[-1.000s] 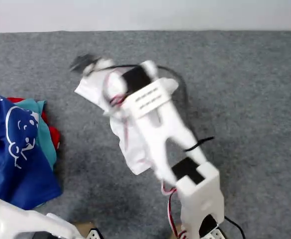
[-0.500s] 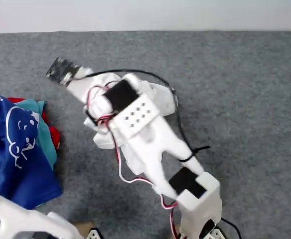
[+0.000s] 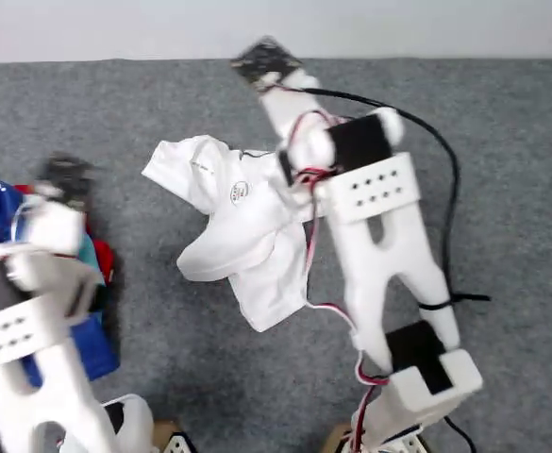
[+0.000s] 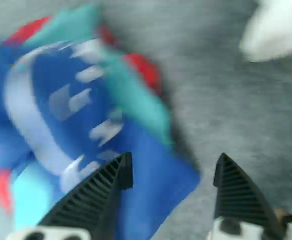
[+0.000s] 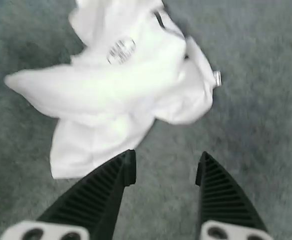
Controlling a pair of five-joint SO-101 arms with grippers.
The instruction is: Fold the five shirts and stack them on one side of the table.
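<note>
The right gripper [image 5: 166,157] has swung off the white shirt [image 5: 121,80], now crumpled just beyond its half-open, empty jaws. Left gripper [image 4: 174,160]: spread wide, empty, over the blue shirt [image 4: 71,125].

White plastic arms [image 3: 379,236] with black motors [image 3: 359,142], red-and-black cables [image 3: 346,94], and ribbed black end effector fingers [image 5: 108,182].

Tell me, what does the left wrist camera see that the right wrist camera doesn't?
Left wrist view: a blue shirt lying on a teal shirt and a red shirt, with the left end effector open over them. Right wrist view: the crumpled white shirt, not yet folded, with the right end effector open near its edge. Shared: the grey table surface, and probably the white shirt, seen as a blurred white patch at the left view's edge.
</note>
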